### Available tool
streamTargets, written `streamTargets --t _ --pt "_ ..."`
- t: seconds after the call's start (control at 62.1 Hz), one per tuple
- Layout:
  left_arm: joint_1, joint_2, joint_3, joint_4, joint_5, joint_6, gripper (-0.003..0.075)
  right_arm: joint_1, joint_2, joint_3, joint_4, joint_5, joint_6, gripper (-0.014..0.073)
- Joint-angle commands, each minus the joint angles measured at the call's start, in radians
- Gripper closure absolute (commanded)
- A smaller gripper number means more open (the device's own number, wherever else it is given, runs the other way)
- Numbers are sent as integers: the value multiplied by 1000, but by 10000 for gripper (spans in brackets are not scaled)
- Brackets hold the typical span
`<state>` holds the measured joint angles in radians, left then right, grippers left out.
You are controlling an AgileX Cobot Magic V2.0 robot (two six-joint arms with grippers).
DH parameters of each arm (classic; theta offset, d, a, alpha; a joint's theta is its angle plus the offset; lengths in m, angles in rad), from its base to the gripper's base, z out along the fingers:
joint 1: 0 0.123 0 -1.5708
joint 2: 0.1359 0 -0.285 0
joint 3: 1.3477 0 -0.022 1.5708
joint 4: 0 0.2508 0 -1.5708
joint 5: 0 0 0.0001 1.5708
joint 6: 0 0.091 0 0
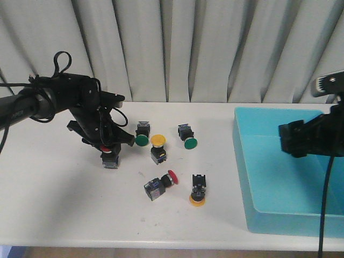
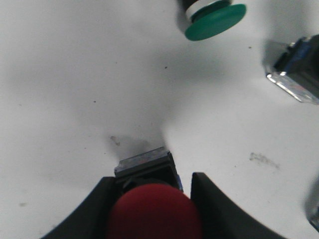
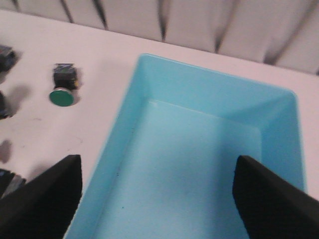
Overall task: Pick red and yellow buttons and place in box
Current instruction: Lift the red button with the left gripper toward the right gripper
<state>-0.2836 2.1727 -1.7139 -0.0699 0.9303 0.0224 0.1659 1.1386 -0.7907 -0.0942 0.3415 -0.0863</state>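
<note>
My left gripper (image 1: 109, 149) is shut on a red button (image 1: 110, 159) at the table's left; its black-and-silver body hangs below the fingers, just over or on the table. In the left wrist view the red cap (image 2: 152, 211) fills the gap between the fingers (image 2: 94, 209). A yellow button (image 1: 157, 146) stands mid-table. A second red button (image 1: 161, 186) and a yellow-orange one (image 1: 198, 192) lie nearer the front. The turquoise box (image 1: 279, 215) sits at the right and looks empty. My right gripper (image 1: 306, 138) hovers open over the box (image 3: 199, 164).
Two green-capped buttons (image 1: 141, 134) (image 1: 188, 137) lie behind the yellow one; one green cap (image 2: 214, 17) lies just ahead of my left gripper, the other shows in the right wrist view (image 3: 62, 93). A grey curtain hangs behind the table.
</note>
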Motion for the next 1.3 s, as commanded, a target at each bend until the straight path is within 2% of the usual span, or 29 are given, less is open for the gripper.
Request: streamTargets --t 0.0,0.129,0.242,0.419,0.531,0.902,1.127,1.192,1.288 --pt "-5 -123 -71 -17 27 24 728 93 -10 -7 -36 -120 -137 4" --pt "-5 -210 -128 -88 71 24 728 204 9 28 -46 -211 -274 4" --pt "-5 -284 -143 -239 104 56 727 283 38 32 -46 -272 -348 4" --pt "-5 -350 -143 -544 183 188 726 380 76 32 -45 -358 -365 4" --pt "-14 -353 -143 -688 229 221 726 416 81 32 -45 -390 -364 4" --pt "-181 -348 -143 -695 220 243 720 421 84 32 -25 -409 -353 4" --pt "-220 -348 -143 -697 245 243 717 421 84 32 -23 -404 -346 4" --pt "-225 -348 -143 -697 252 243 717 421 84 32 -20 -404 -329 18" --pt "-225 -348 -143 -729 261 242 716 421 84 32 -20 -404 -307 83"
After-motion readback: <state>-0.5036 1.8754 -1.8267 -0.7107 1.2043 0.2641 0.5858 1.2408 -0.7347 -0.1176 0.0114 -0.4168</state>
